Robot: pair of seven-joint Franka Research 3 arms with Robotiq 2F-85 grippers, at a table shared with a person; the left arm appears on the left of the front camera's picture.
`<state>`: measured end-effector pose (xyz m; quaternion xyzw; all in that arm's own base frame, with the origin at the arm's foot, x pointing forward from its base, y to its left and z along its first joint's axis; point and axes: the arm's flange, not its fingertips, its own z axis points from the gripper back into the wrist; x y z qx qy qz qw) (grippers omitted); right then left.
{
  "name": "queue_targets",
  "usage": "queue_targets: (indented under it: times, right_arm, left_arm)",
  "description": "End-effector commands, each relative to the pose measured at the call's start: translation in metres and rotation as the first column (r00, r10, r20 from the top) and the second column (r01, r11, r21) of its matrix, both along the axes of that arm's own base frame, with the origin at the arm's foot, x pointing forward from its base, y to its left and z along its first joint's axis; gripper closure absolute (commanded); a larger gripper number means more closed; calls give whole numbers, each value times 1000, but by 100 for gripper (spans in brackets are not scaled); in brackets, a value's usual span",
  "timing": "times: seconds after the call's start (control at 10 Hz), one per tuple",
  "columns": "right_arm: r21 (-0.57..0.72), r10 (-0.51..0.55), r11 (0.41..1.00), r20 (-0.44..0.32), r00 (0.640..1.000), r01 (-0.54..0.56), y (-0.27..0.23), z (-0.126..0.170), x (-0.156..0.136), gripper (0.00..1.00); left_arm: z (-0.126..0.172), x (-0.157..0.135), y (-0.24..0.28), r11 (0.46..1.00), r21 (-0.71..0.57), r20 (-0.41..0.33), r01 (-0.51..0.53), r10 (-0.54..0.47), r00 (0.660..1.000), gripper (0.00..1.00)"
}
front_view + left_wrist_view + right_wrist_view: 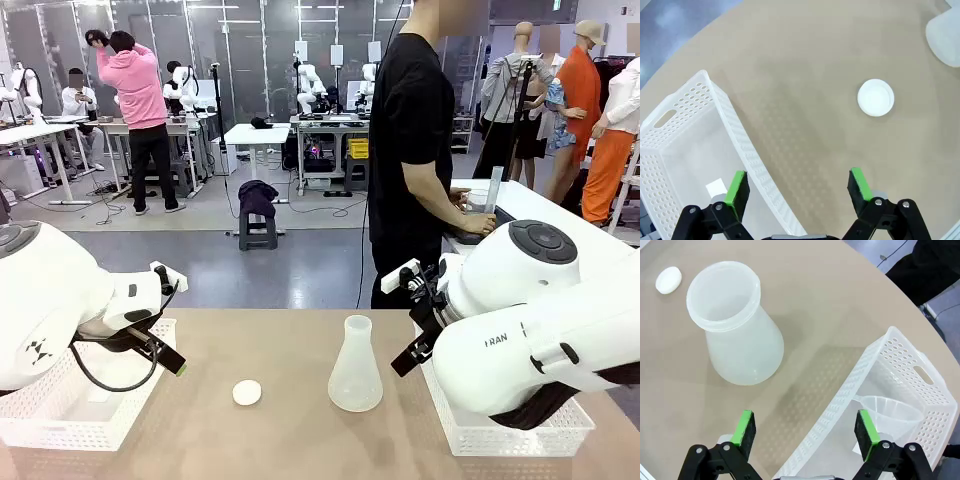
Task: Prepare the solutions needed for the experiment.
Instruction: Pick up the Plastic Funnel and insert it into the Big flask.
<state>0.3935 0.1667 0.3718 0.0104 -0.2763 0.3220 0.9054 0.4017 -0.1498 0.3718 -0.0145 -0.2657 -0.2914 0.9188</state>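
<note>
A frosted, translucent conical flask (355, 366) (735, 335) stands upright in the middle of the table, and it looks empty. The solutions are out of view. A small white round cap (247, 392) (875, 97) lies to the flask's left. My left gripper (797, 187) hangs open over the right wall of the left basket (735, 130), with nothing between its fingers. My right gripper (805, 432) is open too, above the left wall of the right basket (860, 375), a short way from the flask. Neither gripper touches anything.
A clear funnel (890, 415) lies in the right basket (500, 435). The left basket (70, 410) holds a small white piece (716, 187). A person in black (415, 150) stands beyond the far edge, hands at a tall cylinder (493, 190) on another table.
</note>
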Motion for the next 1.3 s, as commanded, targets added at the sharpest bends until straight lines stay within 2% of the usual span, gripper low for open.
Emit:
queue_targets:
  times: [0.0, 1.2]
  right_arm:
    - [0, 0, 1000, 0, 1000, 0, 0, 0, 0, 0]
    - [0, 0, 1000, 0, 1000, 0, 0, 0, 0, 0]
  left_arm:
    - [0, 0, 0, 1000, 0, 0, 1, -1, 1000, 0]
    - [0, 0, 0, 1000, 0, 0, 1, -1, 1000, 0]
